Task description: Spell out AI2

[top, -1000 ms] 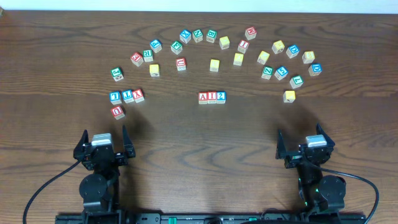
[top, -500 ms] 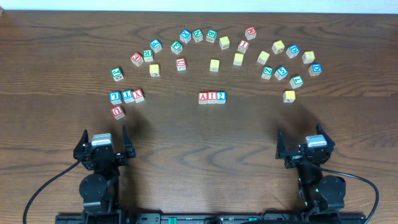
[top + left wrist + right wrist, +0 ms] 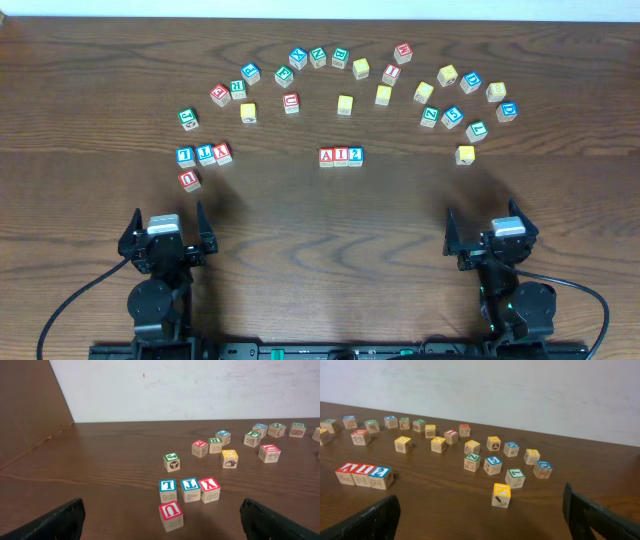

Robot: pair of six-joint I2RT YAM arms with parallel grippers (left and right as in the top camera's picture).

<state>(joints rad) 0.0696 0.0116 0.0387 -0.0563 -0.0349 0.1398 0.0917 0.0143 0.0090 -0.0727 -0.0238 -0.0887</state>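
Three blocks stand touching in a row at the table's middle: a red A (image 3: 327, 156), a red I (image 3: 341, 156) and a blue 2 (image 3: 356, 155). The row also shows at the left of the right wrist view, with the A (image 3: 345, 473), the I (image 3: 363, 474) and the 2 (image 3: 381, 477). My left gripper (image 3: 167, 232) is open and empty near the front left edge. My right gripper (image 3: 491, 233) is open and empty near the front right edge. Both are far from the row.
Several loose letter blocks lie in an arc across the far half of the table (image 3: 300, 230). A group of blue and red blocks (image 3: 203, 155) and a red U block (image 3: 171, 515) sit ahead of the left gripper. A yellow block (image 3: 501, 495) sits ahead of the right gripper.
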